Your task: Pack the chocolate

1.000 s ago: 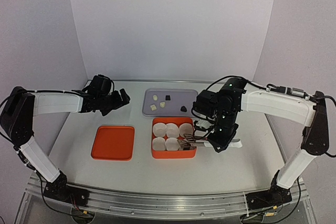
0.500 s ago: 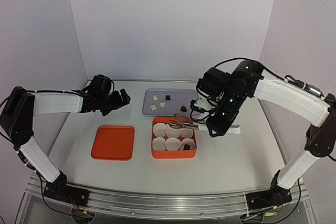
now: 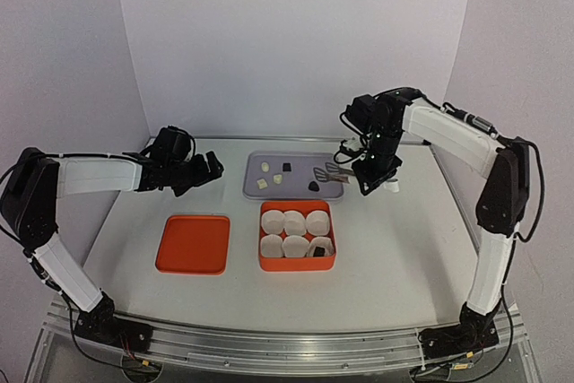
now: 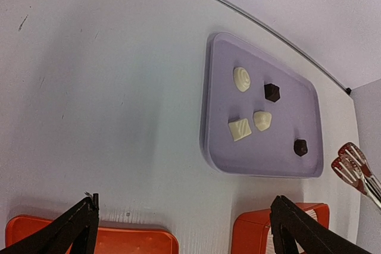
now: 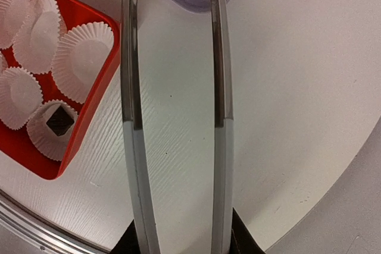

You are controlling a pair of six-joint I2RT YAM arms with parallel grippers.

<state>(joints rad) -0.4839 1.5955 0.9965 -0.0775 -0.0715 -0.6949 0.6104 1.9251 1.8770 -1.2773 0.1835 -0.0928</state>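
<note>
One dark chocolate [image 3: 320, 246] sits in the box's [image 3: 296, 267] near right corner, five chocolates [image 4: 262, 120] wait on the tray [image 4: 286, 124]; right gripper [image 3: 371, 178] grips tongs [image 3: 326, 173], left gripper [image 3: 213, 168] spread empty.

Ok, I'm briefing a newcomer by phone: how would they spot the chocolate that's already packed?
Find the orange box holding six white paper cups, just in front of the lilac tray. In its near-right corner cup sits a dark chocolate. That cup is the only filled one; the other five are empty.
</note>
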